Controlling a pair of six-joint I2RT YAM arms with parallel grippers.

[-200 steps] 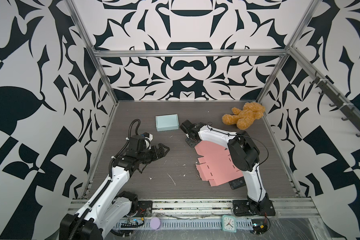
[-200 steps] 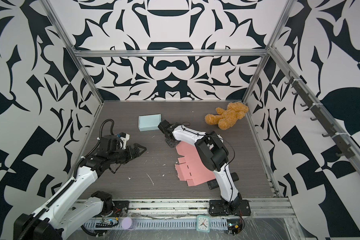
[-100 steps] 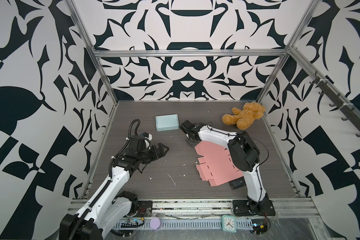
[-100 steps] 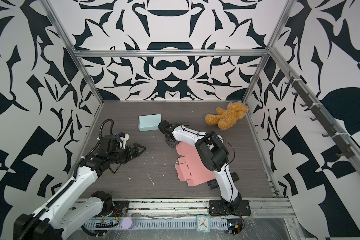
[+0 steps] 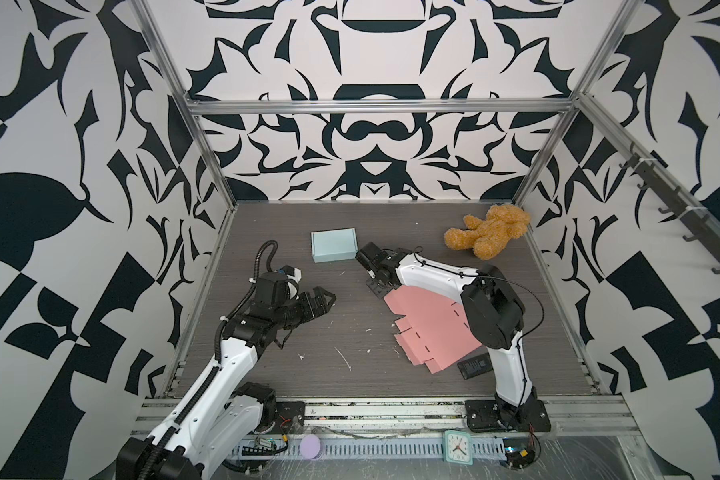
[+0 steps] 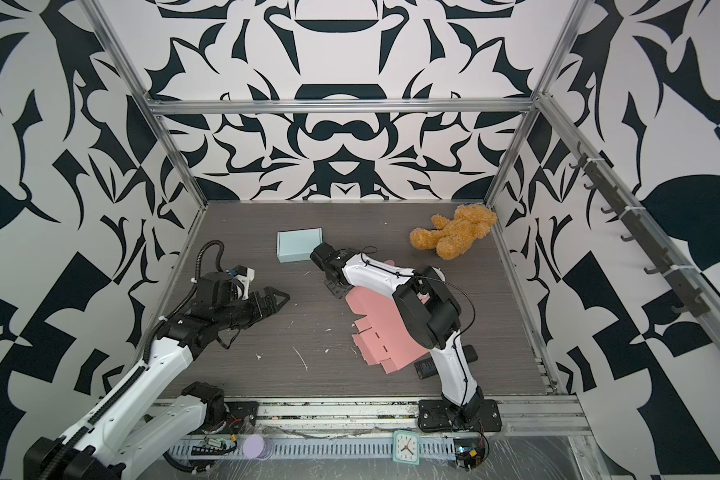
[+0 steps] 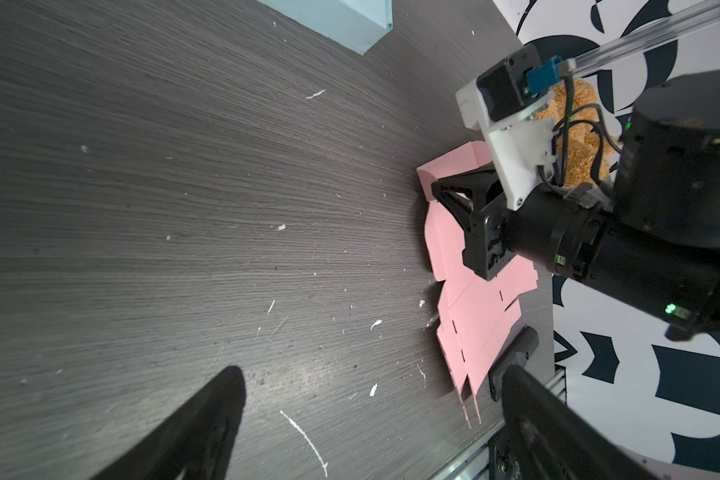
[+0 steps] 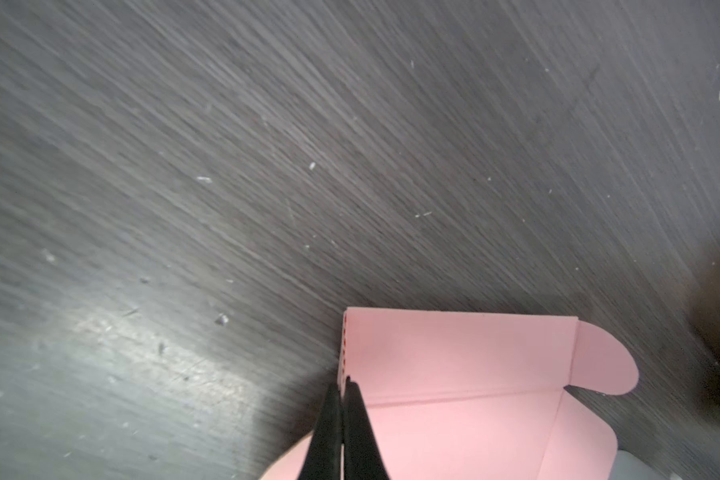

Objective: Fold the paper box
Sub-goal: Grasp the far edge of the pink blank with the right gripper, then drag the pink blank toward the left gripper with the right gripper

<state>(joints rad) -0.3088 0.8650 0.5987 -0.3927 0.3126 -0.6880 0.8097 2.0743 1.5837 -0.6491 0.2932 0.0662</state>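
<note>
a: where's the pink box blank (image 5: 433, 328), and how much room is round it?

b: flat on the dark tabletop (image 5: 391, 224), about 4 o'clock from the table's middle in both top views, partly under the right arm. its outer side is well away from the 3 o'clock wall. its near end stops short of the front rail at 6 o'clock. a small black device (image 5: 474, 368) lies just beside its 5 o'clock corner.

a: which way does it run?

b: the long axis goes from 11 o'clock to 5 o'clock. the rounded-tab end points to 11, the stepped, slotted tabs to 5.

a: and the right gripper (image 8: 343, 386)?

b: it's at the 11 o'clock end, fingers pressed together on the edge of the end flap. that flap looks lifted a little off the wood, though the wrist view is too close to be sure.

a: the left gripper (image 5: 323, 299)?

b: at 9 o'clock, above the table, jaws spread wide with nothing between them, aimed toward 3 o'clock. bare wood with a few paper scraps (image 5: 344, 357) lies between it and the blank, and on down to 6 o'clock.

a: what about the far side?

b: a light blue box (image 5: 333, 245) sits at 11 o'clock, close by the right wrist. a teddy bear (image 5: 489, 235) lies in the 2 o'clock corner, well apart from the blank.
</note>
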